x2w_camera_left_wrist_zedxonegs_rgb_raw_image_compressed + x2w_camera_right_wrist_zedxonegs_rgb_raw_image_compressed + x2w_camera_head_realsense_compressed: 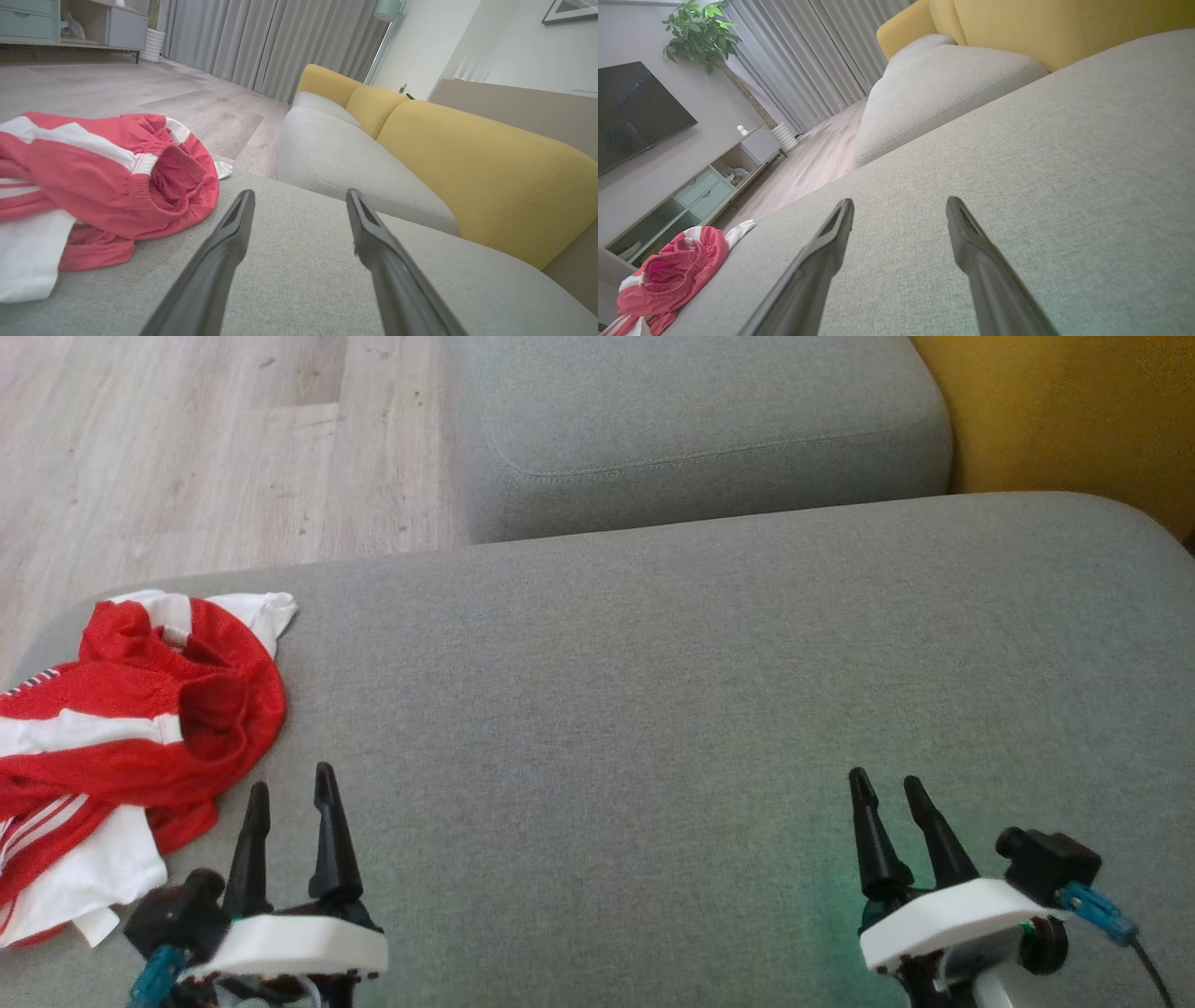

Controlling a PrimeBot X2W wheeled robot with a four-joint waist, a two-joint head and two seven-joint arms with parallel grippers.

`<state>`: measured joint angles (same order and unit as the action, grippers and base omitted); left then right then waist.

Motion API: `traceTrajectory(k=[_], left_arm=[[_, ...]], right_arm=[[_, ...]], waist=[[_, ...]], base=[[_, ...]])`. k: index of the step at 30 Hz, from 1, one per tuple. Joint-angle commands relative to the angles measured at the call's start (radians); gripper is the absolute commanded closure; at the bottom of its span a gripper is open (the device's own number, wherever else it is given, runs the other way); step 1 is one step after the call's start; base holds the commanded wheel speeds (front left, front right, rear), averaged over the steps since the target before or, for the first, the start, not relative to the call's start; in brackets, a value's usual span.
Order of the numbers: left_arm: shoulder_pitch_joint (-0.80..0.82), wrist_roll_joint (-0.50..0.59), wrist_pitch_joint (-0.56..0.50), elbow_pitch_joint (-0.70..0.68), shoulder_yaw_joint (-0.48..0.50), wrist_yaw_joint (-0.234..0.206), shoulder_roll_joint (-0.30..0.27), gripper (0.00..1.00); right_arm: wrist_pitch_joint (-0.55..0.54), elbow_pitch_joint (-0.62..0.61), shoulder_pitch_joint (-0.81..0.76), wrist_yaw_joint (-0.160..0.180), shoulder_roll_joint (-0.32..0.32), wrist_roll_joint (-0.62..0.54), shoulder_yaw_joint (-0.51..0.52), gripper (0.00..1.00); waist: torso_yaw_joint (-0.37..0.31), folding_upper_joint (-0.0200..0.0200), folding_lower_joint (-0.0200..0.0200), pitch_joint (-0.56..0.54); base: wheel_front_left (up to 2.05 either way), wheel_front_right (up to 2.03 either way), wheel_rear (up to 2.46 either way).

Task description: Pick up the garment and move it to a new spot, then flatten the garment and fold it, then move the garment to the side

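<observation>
Head camera looks down; wrist cameras skim the same cushion [653,709].

Two hands, the left hand [291,779] and the right hand [885,778], each with two dark fingers. One crumpled red-and-white garment heap [140,728], possibly two pieces tangled together; the folds hide that. Three grey seat cushions: near cushion [303,280], middle cushion [355,172], far cushion [322,100]. Three yellow back cushions [467,158]. One television [630,112], one potted plant [700,32], one low cabinet [691,196], one framed picture [567,9].
</observation>
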<state>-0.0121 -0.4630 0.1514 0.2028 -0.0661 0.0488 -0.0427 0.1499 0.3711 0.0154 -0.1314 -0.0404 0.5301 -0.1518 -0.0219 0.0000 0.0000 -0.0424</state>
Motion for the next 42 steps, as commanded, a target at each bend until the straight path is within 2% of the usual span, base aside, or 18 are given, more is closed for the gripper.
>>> traceTrajectory(k=[1,15,32,42], left_arm=[[0.026,0.044,0.017,-0.042,0.014,-0.009,-0.007,0.00],[0.022,0.219,0.056,-0.033,-0.003,-0.027,-0.009,0.00],[0.021,0.430,0.109,0.048,-0.003,-0.044,-0.010,0.00],[0.018,0.428,0.110,0.054,0.002,-0.040,-0.009,0.00]], right_arm=[[0.019,-0.028,0.066,0.001,-0.008,-0.040,-0.030,0.00],[0.058,-0.015,0.071,0.001,-0.009,-0.217,-0.047,0.00],[0.111,-0.020,0.088,0.001,-0.010,-0.449,-0.044,0.00],[0.112,0.003,0.088,0.001,-0.010,-0.431,-0.019,0.00]], waist=[[-0.004,0.0000,0.0000,0.000],[-0.015,0.0000,0.0000,0.000],[-0.013,0.0000,0.0000,-0.003],[-0.005,0.0000,0.0000,-0.003]], base=[[0.00,0.00,0.00],[0.00,0.00,0.00],[0.00,0.00,0.00],[0.00,0.00,0.00]])
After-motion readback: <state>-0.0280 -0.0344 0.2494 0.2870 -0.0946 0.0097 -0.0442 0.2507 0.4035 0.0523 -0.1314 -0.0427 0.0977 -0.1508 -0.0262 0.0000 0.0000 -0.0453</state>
